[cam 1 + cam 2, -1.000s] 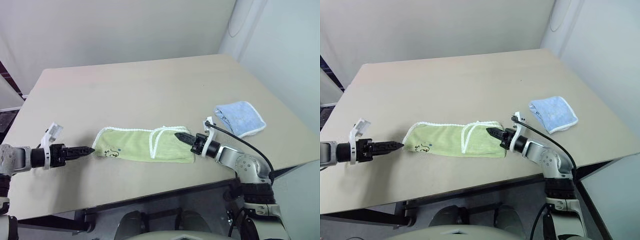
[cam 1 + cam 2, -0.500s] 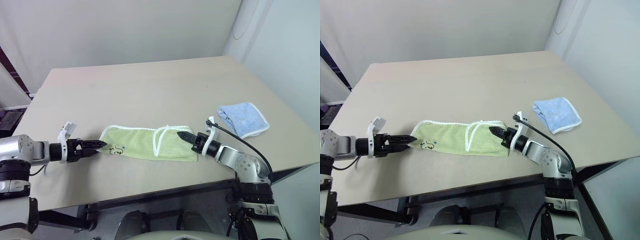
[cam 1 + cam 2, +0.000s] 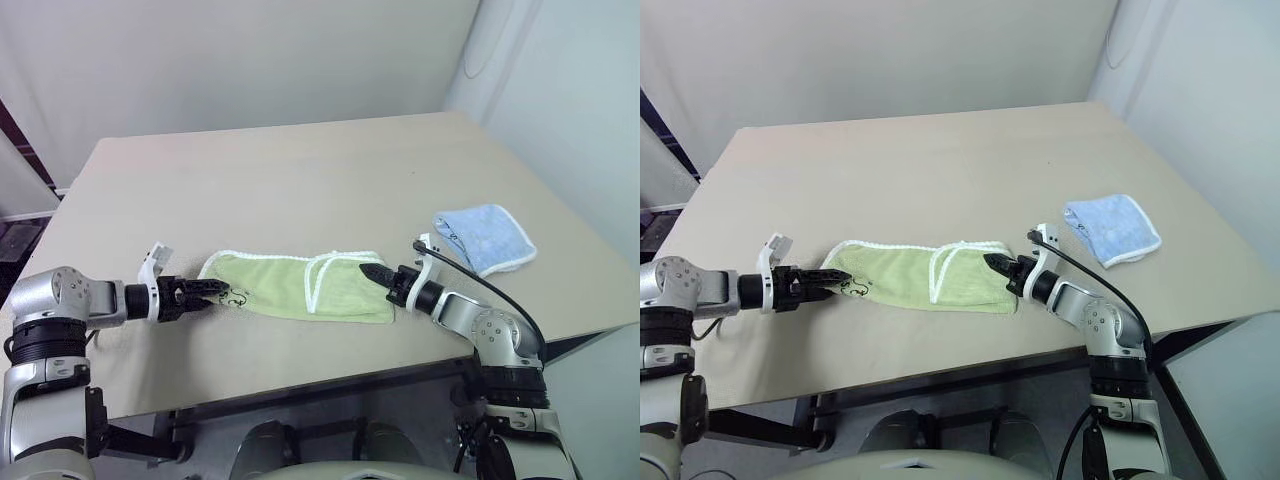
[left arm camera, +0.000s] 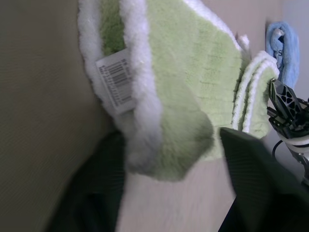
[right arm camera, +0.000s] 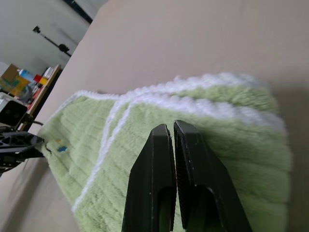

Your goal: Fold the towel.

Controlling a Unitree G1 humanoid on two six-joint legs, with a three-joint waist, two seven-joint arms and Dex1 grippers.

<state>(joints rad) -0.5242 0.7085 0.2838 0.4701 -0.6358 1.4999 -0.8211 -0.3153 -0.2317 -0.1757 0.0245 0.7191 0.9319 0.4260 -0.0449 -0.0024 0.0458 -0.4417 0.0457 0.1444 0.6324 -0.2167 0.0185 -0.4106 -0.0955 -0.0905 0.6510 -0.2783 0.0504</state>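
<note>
A: Left gripper (image 3: 213, 290) first: brought a little further in over the towel's left end, right at the dark embroidered marks (image 3: 853, 288).

B: Clamped on it yet?

A: Not by the look of it. Fingers parted in the left wrist view, one on each side of the corner with the barcode label (image 4: 115, 79). A strip of bare table (image 3: 300, 170) visible between the cloth and one finger. So around the corner, not pinching it.

B: And the right gripper (image 3: 372, 270)?

A: Fingers pressed together, nothing between them, tip on or just over the doubled-over right end. No shift worth telling since a second ago.

B: Whereabouts of the towel?

A: Flat on the table near the front edge, stretched as a long strip between both grippers, right end already folded back. Well apart from the blue cloth (image 3: 485, 238) off to the right.

B: Meaning for the fold?

A: Probably the approach finished and the pinch next: close on that corner, then lift and carry it toward the right end. Some risk of catching only the white edging or the label and losing the corner on the lift.
</note>
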